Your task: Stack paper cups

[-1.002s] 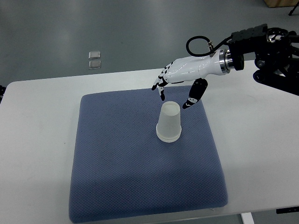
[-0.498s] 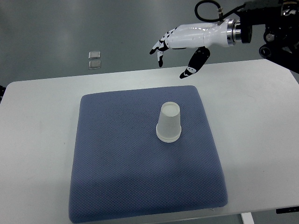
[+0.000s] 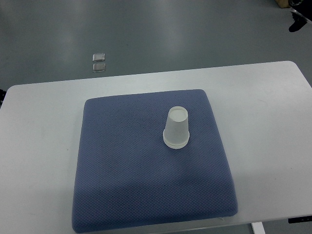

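Covering the white table (image 3: 44, 146), a blue mat (image 3: 122, 185); grey floor (image 3: 146, 34) beyond.

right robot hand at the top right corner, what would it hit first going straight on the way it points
Cannot tell: only a dark tip of the right robot hand shows, over grey floor. Nothing lies near it, and the upturned white paper cup sits well away.

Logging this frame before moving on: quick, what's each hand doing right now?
Left hand: not in view.
Right hand: out of view too; only a dark bit of the arm shows at the top right corner.
Neither touches the paper cups.
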